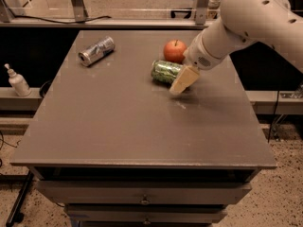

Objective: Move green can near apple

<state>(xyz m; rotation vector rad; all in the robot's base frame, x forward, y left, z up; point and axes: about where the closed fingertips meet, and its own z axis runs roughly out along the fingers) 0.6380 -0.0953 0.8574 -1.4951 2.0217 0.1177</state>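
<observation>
The green can point(165, 71) lies on its side on the grey table point(118, 126), right of centre toward the back. The red-orange apple point(174, 50) sits just behind it and slightly right, no visible gap between them. My gripper point(182, 80) comes in from the upper right on the white arm point(246, 22) and sits at the can's right end, low over the table. The can's right end is hidden behind it.
A silver-grey can point(96, 51) lies on its side at the back left of the table. A white pump bottle point(18, 81) stands on a ledge left of the table. Drawers point(142, 197) sit under the table's front edge.
</observation>
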